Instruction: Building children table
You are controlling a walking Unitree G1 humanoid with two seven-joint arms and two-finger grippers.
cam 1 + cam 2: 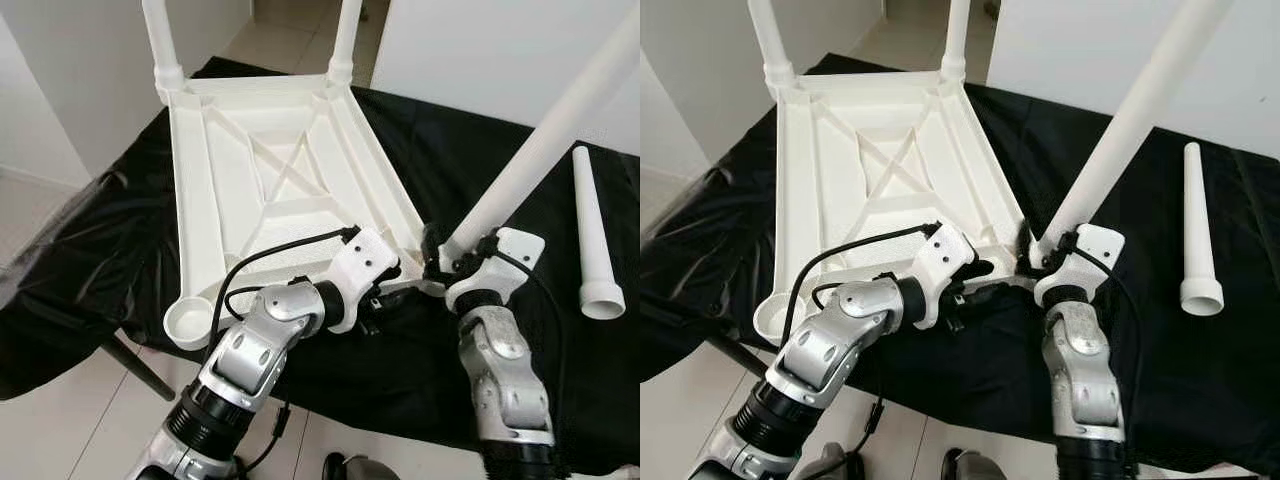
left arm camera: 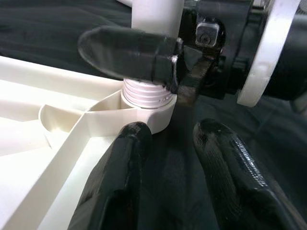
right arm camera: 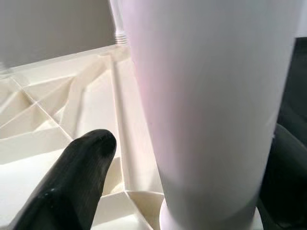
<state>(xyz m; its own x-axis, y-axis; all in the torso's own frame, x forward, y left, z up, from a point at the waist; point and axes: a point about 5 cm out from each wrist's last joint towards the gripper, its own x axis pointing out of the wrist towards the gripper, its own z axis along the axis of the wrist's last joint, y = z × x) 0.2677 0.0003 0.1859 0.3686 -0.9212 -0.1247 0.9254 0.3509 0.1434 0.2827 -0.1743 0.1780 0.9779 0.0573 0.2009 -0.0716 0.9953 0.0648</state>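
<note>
Two legs (image 1: 160, 40) already stand at the far corners of the upturned white tabletop (image 1: 270, 170) on a black cloth (image 1: 480, 180), pale floor beyond. Right gripper (image 1: 447, 262) stands open around a third leg (image 1: 540, 150) at the near right corner socket; left gripper (image 2: 165, 139), fingers apart, sits just beside it. Another leg (image 1: 595, 230) lies far right.

Black cloth (image 1: 90, 260), glossy, creased, draped across frame centre; pale tiled floor (image 1: 60, 440) lower left; white wall (image 1: 70, 70) upper left.

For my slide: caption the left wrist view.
Leg threading into tabletop socket, right pincer open around it, left pincer alongside.
</note>
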